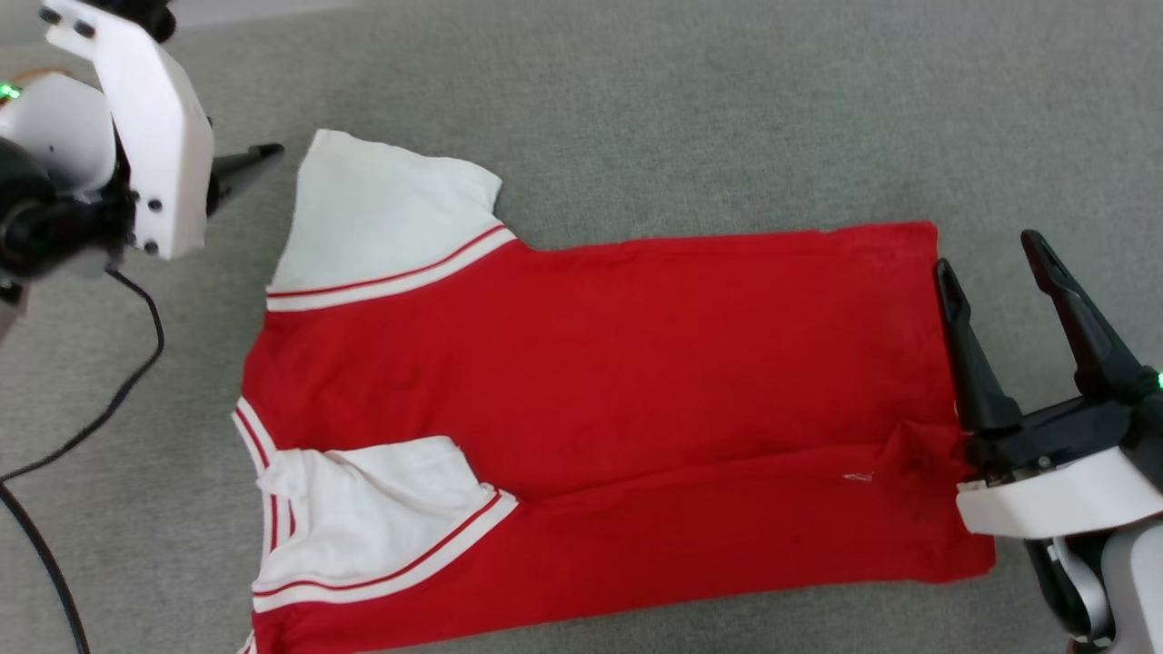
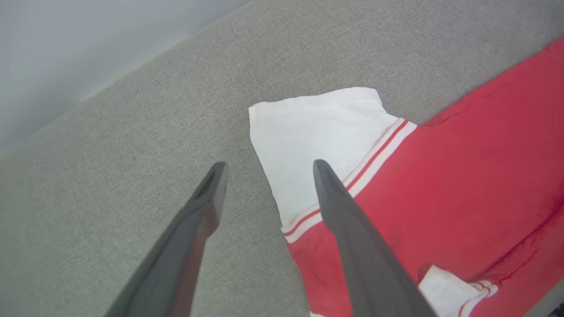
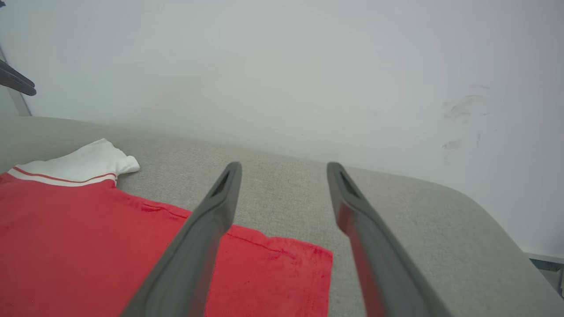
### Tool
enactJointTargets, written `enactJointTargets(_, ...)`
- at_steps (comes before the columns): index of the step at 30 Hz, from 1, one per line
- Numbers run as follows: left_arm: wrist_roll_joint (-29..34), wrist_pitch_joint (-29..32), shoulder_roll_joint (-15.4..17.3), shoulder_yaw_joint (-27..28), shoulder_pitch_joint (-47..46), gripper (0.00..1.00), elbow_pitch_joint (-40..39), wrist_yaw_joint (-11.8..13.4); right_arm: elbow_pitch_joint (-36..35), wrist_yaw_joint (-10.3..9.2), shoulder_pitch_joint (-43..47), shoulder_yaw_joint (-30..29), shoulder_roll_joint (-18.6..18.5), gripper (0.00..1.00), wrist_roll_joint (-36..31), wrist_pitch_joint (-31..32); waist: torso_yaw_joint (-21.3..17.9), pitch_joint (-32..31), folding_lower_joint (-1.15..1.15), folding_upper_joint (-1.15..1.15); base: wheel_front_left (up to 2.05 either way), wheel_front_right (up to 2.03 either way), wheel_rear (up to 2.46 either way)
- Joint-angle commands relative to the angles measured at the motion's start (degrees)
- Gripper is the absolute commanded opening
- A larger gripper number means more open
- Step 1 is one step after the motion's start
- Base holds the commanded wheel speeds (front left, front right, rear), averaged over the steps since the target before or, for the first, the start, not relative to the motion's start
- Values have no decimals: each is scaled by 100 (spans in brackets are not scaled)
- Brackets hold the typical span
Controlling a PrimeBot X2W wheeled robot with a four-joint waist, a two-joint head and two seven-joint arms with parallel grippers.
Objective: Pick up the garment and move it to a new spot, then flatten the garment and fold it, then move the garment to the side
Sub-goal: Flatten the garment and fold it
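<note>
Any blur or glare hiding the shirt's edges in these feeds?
Head view: even light, garment sharp, no glare. Left wrist view: left fingers soft, white sleeve slightly washed out. Right wrist view: right fingers blurred near the lens, hem readable.

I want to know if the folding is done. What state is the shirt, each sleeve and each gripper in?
Shirt: lying on the grey surface, partly folded, not held.
Far sleeve: spread flat on the surface.
Near sleeve: folded in over the red body.
Left gripper: open, empty.
Right gripper: open, empty.
</note>
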Motion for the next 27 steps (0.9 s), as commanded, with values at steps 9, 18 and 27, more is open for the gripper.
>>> enactJointTargets(9,-81,1379,-218,-44,-1144,100,574,191,-106,-4,-279,204,217,100,-297,-184,-449,972,-1,0,0,0,0)
enactJointTargets(18,143,1845,-370,-308,-1375,100,1056,247,-49,-4,-570,328,277,100,-432,-268,-640,1359,-1,0,0,0,0)
enactJointTargets(27,204,1806,-379,-517,-1100,0,1182,33,78,-4,-743,145,204,100,-459,-310,-587,1215,-1,0,0,0,0)
